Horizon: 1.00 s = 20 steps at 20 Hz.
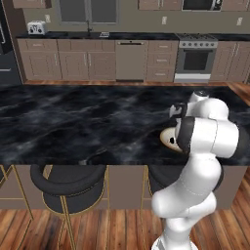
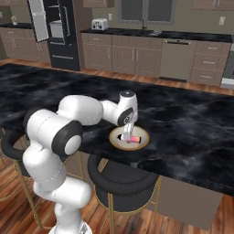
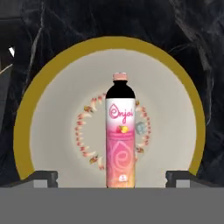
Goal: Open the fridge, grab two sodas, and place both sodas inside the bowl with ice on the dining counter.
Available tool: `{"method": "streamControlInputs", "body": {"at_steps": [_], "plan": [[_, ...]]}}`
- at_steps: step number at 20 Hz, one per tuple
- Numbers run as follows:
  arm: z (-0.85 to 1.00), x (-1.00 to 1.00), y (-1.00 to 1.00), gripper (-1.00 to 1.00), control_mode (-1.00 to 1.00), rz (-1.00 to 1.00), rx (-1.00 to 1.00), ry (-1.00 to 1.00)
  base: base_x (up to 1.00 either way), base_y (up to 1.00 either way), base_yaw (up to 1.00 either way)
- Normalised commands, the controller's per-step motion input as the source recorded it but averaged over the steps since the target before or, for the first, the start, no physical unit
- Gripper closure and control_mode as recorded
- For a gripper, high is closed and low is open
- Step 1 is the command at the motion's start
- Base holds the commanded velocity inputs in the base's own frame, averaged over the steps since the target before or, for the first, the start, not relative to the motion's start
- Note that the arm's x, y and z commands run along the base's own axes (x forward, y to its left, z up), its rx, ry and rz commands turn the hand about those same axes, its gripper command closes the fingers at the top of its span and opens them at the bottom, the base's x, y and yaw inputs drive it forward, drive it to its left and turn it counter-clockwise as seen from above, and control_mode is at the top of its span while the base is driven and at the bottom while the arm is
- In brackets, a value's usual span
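Observation:
A soda bottle (image 3: 120,135) with a dark top and pink label lies flat in the middle of the cream bowl (image 3: 52,113) with a tan rim. The bowl (image 2: 115,142) rests on the black marble dining counter (image 2: 192,123) near its front edge. My gripper (image 3: 114,177) hangs just above the bowl, open, with one fingertip on each side of the bottle and touching nothing. From the right base view the gripper (image 2: 127,132) points down over the pink bottle (image 2: 134,139). My arm hides most of the bowl (image 1: 167,138) in the left base view. The black fridge (image 2: 61,32) stands far back with a door open.
Round black stools (image 1: 68,181) (image 2: 122,177) sit under the counter's near edge. Brown wall cabinets with a toaster (image 1: 36,28), a dishwasher (image 1: 131,59) and a stove (image 1: 196,56) line the far wall. The marble top (image 1: 73,122) stretches wide to the left of the bowl.

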Motion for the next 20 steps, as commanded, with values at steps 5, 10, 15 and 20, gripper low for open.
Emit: {"method": "streamControlInputs", "body": {"at_steps": [5, 10, 15, 20], "plan": [[0.59, -0.09, 0.43, -1.0, -1.0, -0.03, 0.0, -0.12, 0.0, 0.0, 0.0], [0.6, 0.0, 0.68, -1.0, -1.0, -0.12, -0.02, -0.1, 0.0, 0.0, 0.0], [0.58, 0.0, 0.79, -1.0, -1.0, -0.18, -0.01, -0.06, 0.0, 0.0, 0.0], [0.47, -0.06, 0.71, -1.0, -1.0, -0.26, 0.0, -0.06, 0.0, 0.0, 0.0]]}}
